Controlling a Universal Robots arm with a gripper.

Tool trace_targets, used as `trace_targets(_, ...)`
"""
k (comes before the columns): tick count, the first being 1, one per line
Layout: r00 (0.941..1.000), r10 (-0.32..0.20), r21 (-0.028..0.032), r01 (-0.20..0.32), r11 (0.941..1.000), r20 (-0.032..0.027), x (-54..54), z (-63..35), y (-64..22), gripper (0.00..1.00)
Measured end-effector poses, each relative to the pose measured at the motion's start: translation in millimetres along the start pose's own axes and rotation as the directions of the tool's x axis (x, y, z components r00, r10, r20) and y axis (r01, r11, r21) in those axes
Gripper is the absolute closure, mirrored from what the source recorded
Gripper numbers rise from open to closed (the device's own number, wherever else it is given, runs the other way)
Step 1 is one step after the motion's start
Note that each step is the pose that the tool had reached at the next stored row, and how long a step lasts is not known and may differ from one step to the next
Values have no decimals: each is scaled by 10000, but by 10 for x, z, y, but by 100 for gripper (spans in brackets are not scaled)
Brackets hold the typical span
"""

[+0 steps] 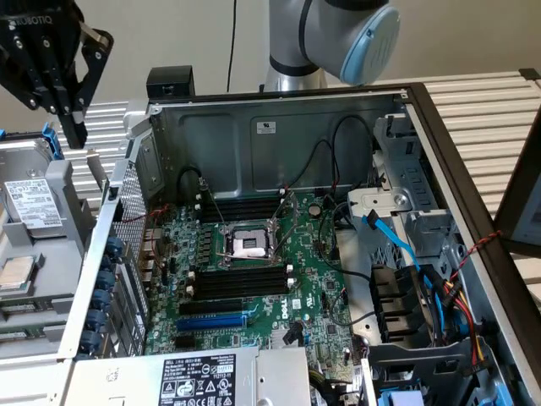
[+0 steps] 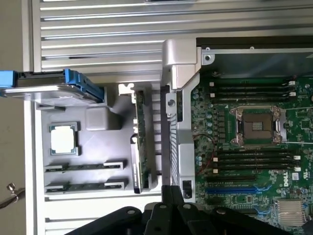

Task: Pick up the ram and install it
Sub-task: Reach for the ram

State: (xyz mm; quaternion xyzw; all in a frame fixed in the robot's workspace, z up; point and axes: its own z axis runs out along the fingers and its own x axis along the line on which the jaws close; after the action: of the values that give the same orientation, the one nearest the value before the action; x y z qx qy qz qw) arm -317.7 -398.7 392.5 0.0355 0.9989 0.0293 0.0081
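Observation:
A thin green expansion card stands on edge in the grey parts tray (image 2: 98, 147), close to the computer case wall (image 2: 178, 122). My black gripper (image 2: 171, 192) hangs above the tray side of that wall, shut with nothing held. In the exterior view the gripper (image 1: 78, 134) is high at the left, above the tray (image 1: 59, 254) and outside the open case. Empty black memory slots (image 1: 241, 281) with white end clips lie on the green motherboard (image 1: 313, 296), on both sides of the processor socket (image 1: 247, 245). In the wrist view the slots (image 2: 252, 159) look empty too.
The tray also holds a processor chip (image 2: 63, 138), two ram sticks in their holders and a drive in a blue bracket (image 2: 54, 87). Inside the case there are a blue expansion slot (image 1: 211, 322), blue and black cables (image 1: 406, 254) and a power supply (image 1: 203, 381).

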Motion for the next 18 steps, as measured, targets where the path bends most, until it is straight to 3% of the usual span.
trace_targets(3, 10000, 2, 4, -2, 10000, -52, 137, -1, -10, 90)
trace_targets(5, 9999, 7, 9, -6, 10000, -118, 228, -2, -13, 90)
trace_targets(6, 9998, 11, 14, -11, 10000, -204, 341, -4, -15, 90)
trace_targets(8, 9997, 13, 18, -12, 10000, -248, 418, -5, -20, 90)
trace_targets(14, 9996, -26, 32, 27, 10000, -270, 551, -7, -29, 90)
trace_targets(18, 9992, -285, 188, 290, 9994, -278, 590, -7, -32, 90)
